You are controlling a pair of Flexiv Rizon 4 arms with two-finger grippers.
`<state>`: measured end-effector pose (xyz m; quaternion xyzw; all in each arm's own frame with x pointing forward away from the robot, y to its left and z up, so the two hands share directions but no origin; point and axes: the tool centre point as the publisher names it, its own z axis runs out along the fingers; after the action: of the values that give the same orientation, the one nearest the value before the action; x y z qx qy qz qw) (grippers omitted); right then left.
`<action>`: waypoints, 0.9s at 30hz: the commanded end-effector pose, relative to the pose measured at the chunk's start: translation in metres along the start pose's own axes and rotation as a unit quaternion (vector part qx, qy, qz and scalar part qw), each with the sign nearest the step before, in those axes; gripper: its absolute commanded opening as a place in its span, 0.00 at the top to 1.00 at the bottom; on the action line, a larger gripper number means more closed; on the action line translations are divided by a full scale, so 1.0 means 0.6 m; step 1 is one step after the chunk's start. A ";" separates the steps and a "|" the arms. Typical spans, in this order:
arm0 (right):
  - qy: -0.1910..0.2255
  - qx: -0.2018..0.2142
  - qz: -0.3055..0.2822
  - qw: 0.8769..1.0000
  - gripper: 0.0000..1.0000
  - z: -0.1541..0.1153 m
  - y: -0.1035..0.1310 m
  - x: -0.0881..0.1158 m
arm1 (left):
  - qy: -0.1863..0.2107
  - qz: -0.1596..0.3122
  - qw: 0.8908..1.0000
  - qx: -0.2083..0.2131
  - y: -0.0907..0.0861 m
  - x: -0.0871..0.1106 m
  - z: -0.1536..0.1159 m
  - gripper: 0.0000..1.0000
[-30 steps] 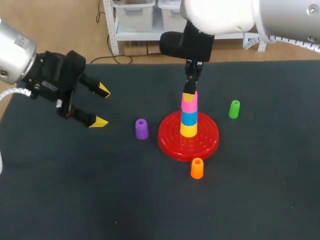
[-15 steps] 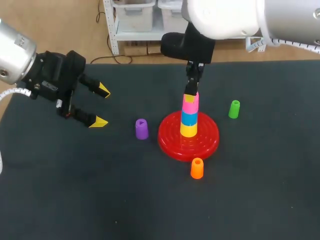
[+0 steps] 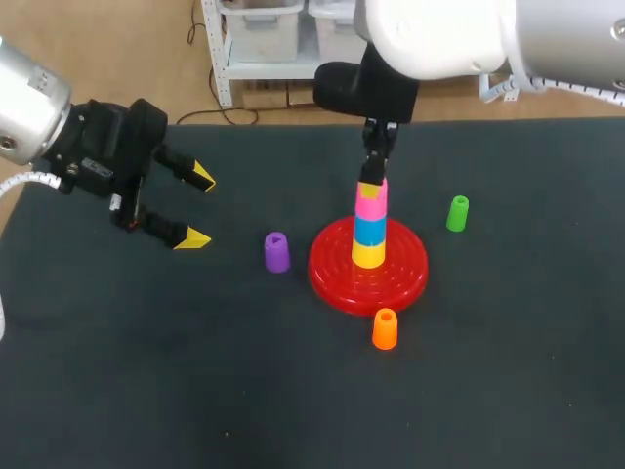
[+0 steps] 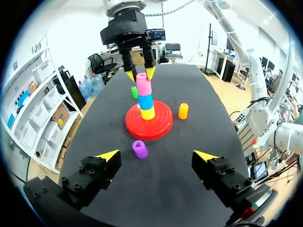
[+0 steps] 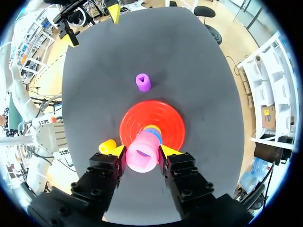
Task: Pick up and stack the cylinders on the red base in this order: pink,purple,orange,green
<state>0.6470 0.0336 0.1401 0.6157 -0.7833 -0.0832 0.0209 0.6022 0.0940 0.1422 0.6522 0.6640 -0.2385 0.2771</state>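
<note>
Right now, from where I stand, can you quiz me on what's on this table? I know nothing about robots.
1. Which cylinder is topmost on the base? A) green B) pink C) orange
2. True or false: the purple cylinder lies on the base.
3. Fill in: the left pincer is ____ (open or shut).

Key
1. B. The right pincer grips it from both sides.
2. False. It stands on the table, beside the base.
3. Open, with nothing in it.
</note>
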 end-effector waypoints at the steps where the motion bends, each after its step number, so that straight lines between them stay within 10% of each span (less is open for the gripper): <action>1: 0.002 -0.001 0.001 1.000 1.00 0.007 0.000 0.001 | 0.000 0.000 1.000 -0.001 0.000 0.001 0.001 0.00; 27: 0.010 -0.010 0.004 1.000 1.00 0.029 -0.001 0.004 | 0.000 0.000 1.000 -0.001 0.000 0.001 0.001 0.00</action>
<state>0.6446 0.0325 0.1343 0.6137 -0.7845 -0.0830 0.0328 0.6022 0.0940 0.1422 0.6522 0.6640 -0.2385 0.2771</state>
